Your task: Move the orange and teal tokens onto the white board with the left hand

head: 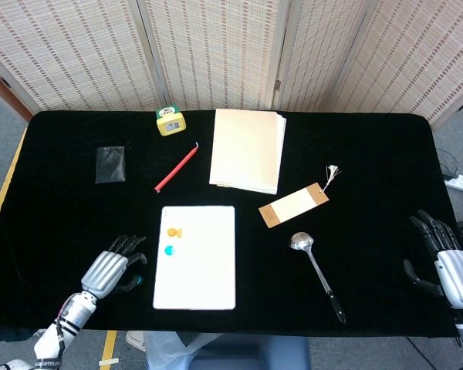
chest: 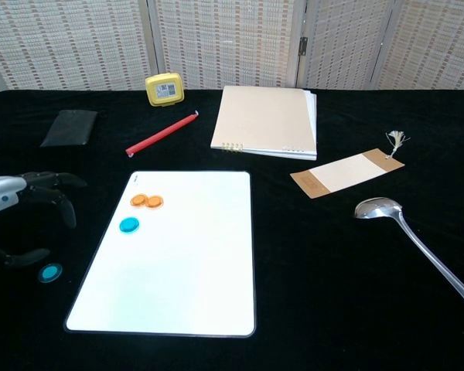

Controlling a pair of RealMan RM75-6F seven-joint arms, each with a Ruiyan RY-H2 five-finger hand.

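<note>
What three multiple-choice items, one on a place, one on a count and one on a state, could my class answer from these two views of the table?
1. Where does the teal token that is off the white board lie?
A. On the black cloth left of the board
B. On the notebook
C. Beside the spoon

2. How many orange tokens lie on the board?
A. None
B. Two
C. Four

3. What is the left hand doing?
A. Pinching a teal token
B. Pressing on the red pencil
C. Holding nothing, fingers apart

Key:
1. A: the loose teal token sits on the cloth left of the white board, close by the left hand.
2. B: the orange tokens are a touching pair near the board's upper left corner, above the teal token on the board.
3. C: its fingers are spread over the cloth with nothing between them.
</note>
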